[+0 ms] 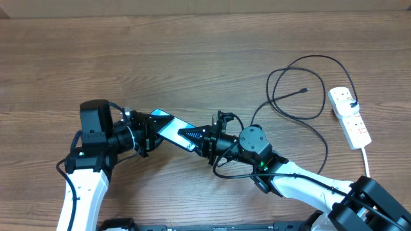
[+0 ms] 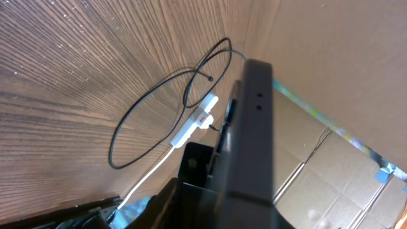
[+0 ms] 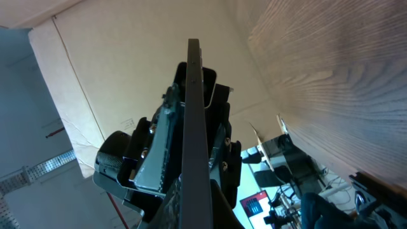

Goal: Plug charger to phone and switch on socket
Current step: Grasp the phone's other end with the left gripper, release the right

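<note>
The left gripper (image 1: pixel 144 133) is closing on the left end of the phone (image 1: pixel 170 126), and the right gripper (image 1: pixel 207 141) is clamped on its right end, so the two arms face each other with the handset bridged between them near the middle of the table (image 1: pixel 192 51). The phone's light-blue screen faces up in the overhead view. Each wrist camera sees it edge-on as a thin dark slab rising from between its own fingers, and the right wrist view also shows the left gripper closing on the opposite end. Well off to the right, the charger (image 1: pixel 292 94) lies in loose black loops on the wood, its connector tip (image 1: pixel 306 90) free on the tabletop and well apart from the phone. The cable's other end reaches the far end of the socket (image 1: pixel 349 117), a white power strip lying by the right edge. Its thick white cord (image 1: pixel 368 159) trails toward the near side.
</note>
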